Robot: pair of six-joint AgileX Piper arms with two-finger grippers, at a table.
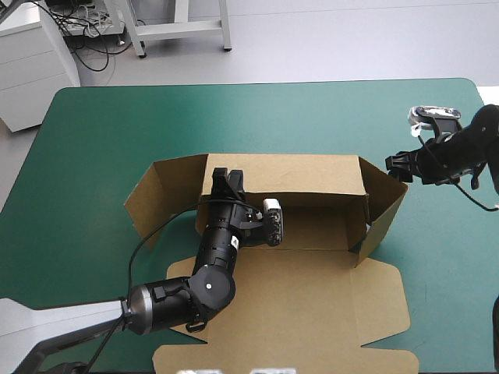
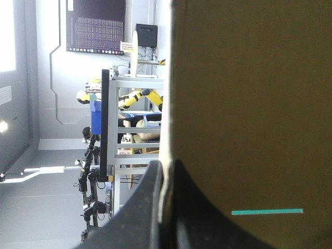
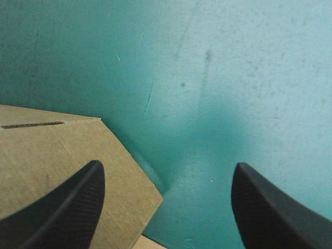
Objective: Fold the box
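Probably lab: white cabinet (image 1: 33,66), loose cables (image 1: 87,40) on grey floor (image 1: 351,39).

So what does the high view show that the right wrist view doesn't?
Only the high view shows the whole box: back wall raised, end flaps angled, front panel flat, and the left tool shut on the back wall. Only the right wrist view shows that the right tool stands partly open, and a thin slit cut in the flap. Both show the box's right end flap against the teal-green cover.
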